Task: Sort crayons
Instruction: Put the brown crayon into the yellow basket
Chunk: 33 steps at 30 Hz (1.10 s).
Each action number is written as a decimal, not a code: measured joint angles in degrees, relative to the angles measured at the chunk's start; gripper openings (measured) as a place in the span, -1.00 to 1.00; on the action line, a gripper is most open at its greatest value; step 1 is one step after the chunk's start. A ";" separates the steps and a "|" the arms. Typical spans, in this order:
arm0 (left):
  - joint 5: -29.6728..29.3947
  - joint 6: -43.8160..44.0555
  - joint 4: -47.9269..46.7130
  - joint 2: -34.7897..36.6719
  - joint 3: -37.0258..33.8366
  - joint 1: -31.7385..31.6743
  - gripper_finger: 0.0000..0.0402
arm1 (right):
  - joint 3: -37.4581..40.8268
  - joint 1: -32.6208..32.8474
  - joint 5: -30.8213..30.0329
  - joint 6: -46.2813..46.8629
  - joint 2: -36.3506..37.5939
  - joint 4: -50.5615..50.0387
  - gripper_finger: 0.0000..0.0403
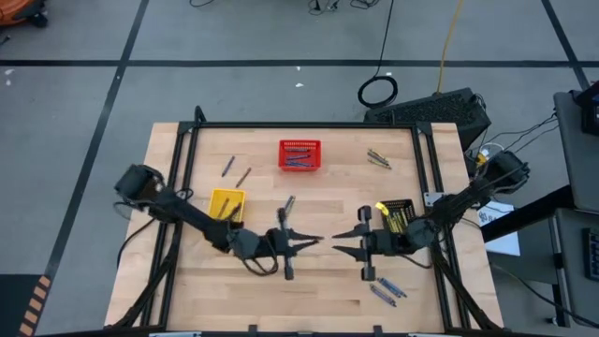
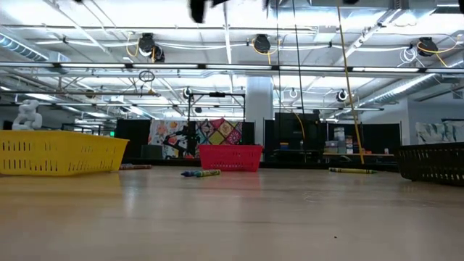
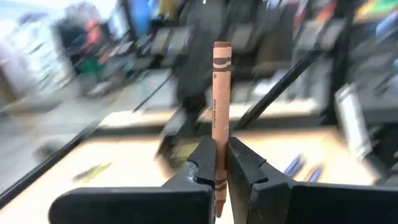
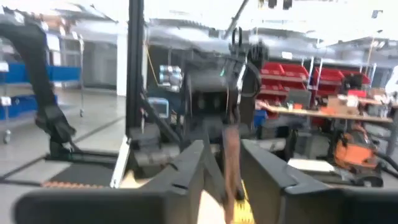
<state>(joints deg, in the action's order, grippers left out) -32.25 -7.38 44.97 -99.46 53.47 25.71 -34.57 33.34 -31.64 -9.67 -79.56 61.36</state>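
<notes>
- Mid-table: left gripper (image 1: 318, 241) and right gripper (image 1: 335, 236) tip to tip; left fingers clamped on one brown crayon (image 3: 220, 118); right fingers open just short of that crayon.
- Loose crayons: two near yellow basket (image 1: 226, 202), two back right (image 1: 378, 159), three front right (image 1: 387, 290).
- Red basket (image 1: 299, 155): several crayons. Black basket (image 1: 401, 219) beneath right arm.

Count from the high view: three mesh baskets on the tabletop (image 1: 309, 281), one red (image 1: 299, 154) at 12 o'clock, one yellow (image 1: 226, 203) at 9 o'clock, one black (image 1: 398, 217) at 3 o'clock. Loose crayons: two grey-brown (image 1: 235, 171) at 11 o'clock, about two yellow-green (image 1: 378, 158) at 1 o'clock, about three blue (image 1: 386, 289) at 5 o'clock. One brown crayon (image 3: 221, 118) clamped upright in the left jaws; the number inside the baskets cannot be counted.
</notes>
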 joint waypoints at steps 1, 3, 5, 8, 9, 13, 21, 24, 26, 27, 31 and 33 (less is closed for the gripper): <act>-3.74 1.11 -4.46 1.64 -0.01 1.04 -0.95 | 0.00 0.21 -0.14 -0.62 1.48 -0.90 -0.46; -11.12 5.61 -13.24 5.51 -0.02 3.18 -0.96 | 0.00 0.59 -1.63 -1.40 3.99 -3.64 -0.34; -17.77 13.74 -25.14 10.35 0.00 5.43 -0.96 | 0.00 0.79 -3.01 -1.40 6.23 -6.85 -0.25; -20.56 34.97 -48.85 16.94 0.02 7.49 -0.97 | 0.00 0.90 -3.01 1.64 8.07 -12.58 -0.18; -20.27 43.48 -58.25 18.84 0.01 7.69 -0.97 | 0.00 0.90 -3.04 2.42 8.10 -14.75 -0.16; -11.95 76.39 -93.03 23.96 0.00 6.56 -0.97 | 0.02 0.38 -3.05 5.15 6.95 -19.11 -0.16; 4.23 100.05 -114.18 24.09 -2.92 2.98 -0.90 | 0.01 0.13 -2.86 7.43 4.32 -18.88 -0.19; 4.73 99.80 -110.97 24.08 -4.97 1.94 -0.81 | 0.00 0.17 -2.87 7.66 4.32 -18.79 -0.19; 6.16 98.50 -109.36 24.07 -6.22 0.88 -0.73 | 0.01 0.50 -2.87 7.71 4.29 -18.90 -0.19; 6.98 98.13 -108.71 24.07 -6.80 0.27 -0.68 | 0.00 0.57 -2.83 7.71 4.29 -18.84 -0.19; 10.33 96.23 -108.49 24.07 -8.48 -2.02 -0.46 | 0.00 0.98 -2.75 7.67 4.29 -18.93 -0.19; 11.89 94.13 -108.67 24.13 -8.59 -3.41 -0.33 | 0.00 1.19 -2.76 7.63 4.29 -18.93 -0.19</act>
<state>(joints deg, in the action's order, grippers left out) -20.36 86.75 -63.70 -75.34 44.89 22.30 -34.57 34.53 -34.40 -2.04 -75.26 42.44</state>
